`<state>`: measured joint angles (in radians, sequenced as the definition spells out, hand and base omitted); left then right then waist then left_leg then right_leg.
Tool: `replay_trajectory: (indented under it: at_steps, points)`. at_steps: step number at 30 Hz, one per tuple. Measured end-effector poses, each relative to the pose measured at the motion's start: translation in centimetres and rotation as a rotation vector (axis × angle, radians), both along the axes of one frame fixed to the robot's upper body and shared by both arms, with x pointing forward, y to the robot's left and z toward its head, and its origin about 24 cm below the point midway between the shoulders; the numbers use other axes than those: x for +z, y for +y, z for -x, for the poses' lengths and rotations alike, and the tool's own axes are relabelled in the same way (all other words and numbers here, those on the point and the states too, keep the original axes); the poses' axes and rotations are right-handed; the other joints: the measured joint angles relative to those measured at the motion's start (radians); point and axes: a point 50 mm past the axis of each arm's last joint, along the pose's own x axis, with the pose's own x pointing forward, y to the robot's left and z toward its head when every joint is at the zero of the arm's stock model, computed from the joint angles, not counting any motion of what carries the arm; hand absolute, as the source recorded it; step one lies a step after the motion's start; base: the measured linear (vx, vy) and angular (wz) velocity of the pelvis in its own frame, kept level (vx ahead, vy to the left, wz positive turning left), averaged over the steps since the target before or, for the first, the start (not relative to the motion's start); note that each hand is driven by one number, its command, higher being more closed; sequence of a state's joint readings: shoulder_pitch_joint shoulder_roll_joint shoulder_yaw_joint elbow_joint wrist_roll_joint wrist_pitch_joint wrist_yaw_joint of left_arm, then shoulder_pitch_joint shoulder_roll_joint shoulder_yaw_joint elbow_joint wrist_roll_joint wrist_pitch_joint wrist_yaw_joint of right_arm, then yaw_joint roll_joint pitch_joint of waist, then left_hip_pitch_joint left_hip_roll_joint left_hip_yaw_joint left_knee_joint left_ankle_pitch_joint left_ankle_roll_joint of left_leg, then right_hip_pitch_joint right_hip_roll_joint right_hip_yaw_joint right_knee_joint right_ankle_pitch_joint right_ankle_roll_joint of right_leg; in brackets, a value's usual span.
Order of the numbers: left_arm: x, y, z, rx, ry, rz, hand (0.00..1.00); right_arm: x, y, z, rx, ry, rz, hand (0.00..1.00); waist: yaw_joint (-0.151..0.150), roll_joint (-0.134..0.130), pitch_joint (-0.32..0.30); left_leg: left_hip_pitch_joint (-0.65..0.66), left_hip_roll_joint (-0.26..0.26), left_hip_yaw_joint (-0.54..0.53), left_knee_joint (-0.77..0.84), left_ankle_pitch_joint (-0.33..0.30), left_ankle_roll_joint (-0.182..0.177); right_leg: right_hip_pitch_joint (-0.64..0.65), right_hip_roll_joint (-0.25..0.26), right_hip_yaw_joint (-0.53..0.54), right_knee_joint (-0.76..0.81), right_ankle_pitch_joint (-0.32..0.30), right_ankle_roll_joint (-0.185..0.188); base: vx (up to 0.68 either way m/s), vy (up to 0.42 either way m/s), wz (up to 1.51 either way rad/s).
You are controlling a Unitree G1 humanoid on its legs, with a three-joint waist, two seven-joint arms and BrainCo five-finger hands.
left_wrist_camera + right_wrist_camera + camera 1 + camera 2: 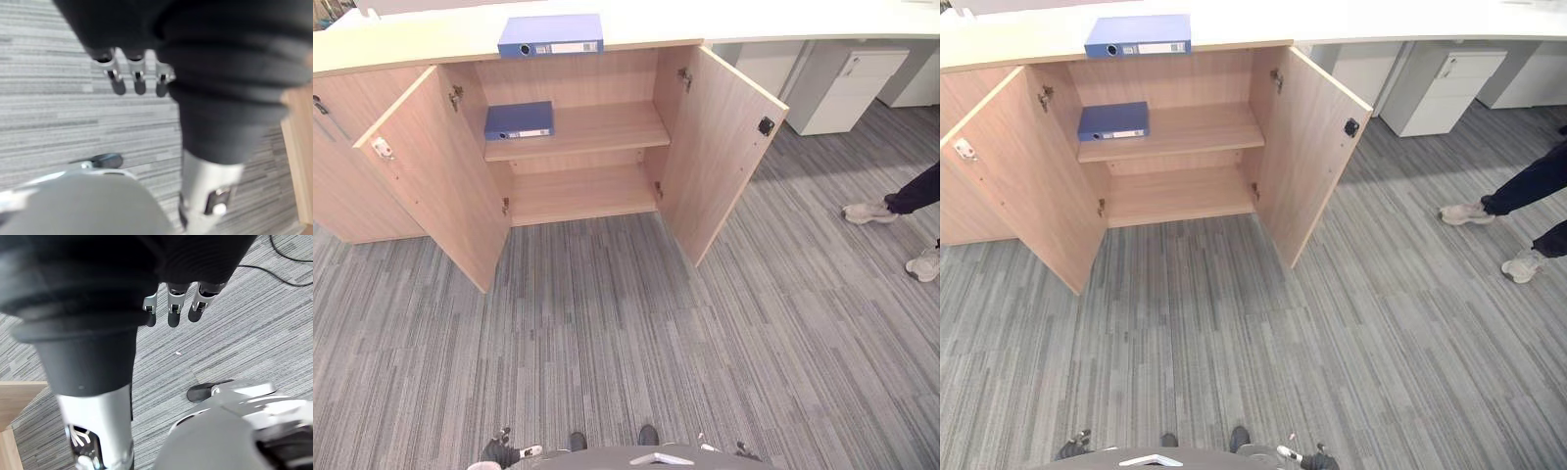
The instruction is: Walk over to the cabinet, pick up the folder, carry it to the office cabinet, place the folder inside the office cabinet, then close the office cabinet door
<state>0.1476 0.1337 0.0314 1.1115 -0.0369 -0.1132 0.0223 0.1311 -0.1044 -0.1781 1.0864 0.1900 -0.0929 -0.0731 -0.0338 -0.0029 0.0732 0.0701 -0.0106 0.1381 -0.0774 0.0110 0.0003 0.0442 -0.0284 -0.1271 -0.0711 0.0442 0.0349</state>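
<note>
Folders number two, both blue: the top folder (550,35) lies flat on the countertop (705,24) above the office cabinet (597,201), and the shelf folder (519,119) lies at the left of its upper shelf. Each has one white spine label, its print too small to read. Two doors (440,176) stand open. The left hand (138,74) and right hand (174,308) hang over carpet, fingers loosely straight, holding nothing. A person's two pale shoes (869,211) show at the right.

no print is legible on the top folder (550,34) or shelf folder (519,119).
</note>
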Motion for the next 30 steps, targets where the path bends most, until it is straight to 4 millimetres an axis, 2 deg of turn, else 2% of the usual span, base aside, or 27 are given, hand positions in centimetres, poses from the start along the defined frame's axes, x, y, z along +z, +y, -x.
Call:
replay_trajectory:
  at_steps: [4, 11, 25, 30]
  points:
    - [0.1, 0.1, -0.4, 0.003, -0.015, -0.002, 0.00, 0.2, 0.2, -1.2, 0.032, -0.023, 0.006, 0.00, 0.000, -0.005, 0.012, 0.025, -0.001, 0.005, 0.000, -0.009, -0.013, 0.028, -0.002, -0.003, -0.009, -0.001, 0.015, 0.03, 0.010, -0.01]
    - [0.1, 0.1, -0.5, 0.001, -0.016, -0.004, 0.00, 0.4, 0.3, -2.2, 0.118, -0.027, 0.039, 0.00, 0.000, -0.004, 0.020, 0.030, 0.000, 0.006, -0.007, -0.006, -0.010, 0.034, -0.002, -0.016, -0.009, 0.000, 0.016, -0.08, -0.010, 0.04]
    - [0.1, 0.2, -0.5, 0.008, -0.011, -0.019, 0.00, 0.4, 0.3, -2.4, 0.138, -0.021, 0.043, 0.00, 0.000, -0.010, 0.027, 0.029, -0.002, 0.014, -0.009, -0.017, -0.003, 0.037, -0.004, -0.020, -0.016, -0.011, 0.019, -0.06, -0.006, -0.01]
    - [0.1, 0.4, -0.6, 0.009, -0.013, -0.024, 0.00, 0.2, 0.4, -2.4, 0.133, -0.007, 0.036, 0.00, 0.000, -0.019, 0.026, 0.019, -0.002, 0.023, -0.008, -0.026, 0.003, 0.019, -0.004, -0.015, -0.010, -0.010, 0.016, 0.08, 0.003, -0.05]
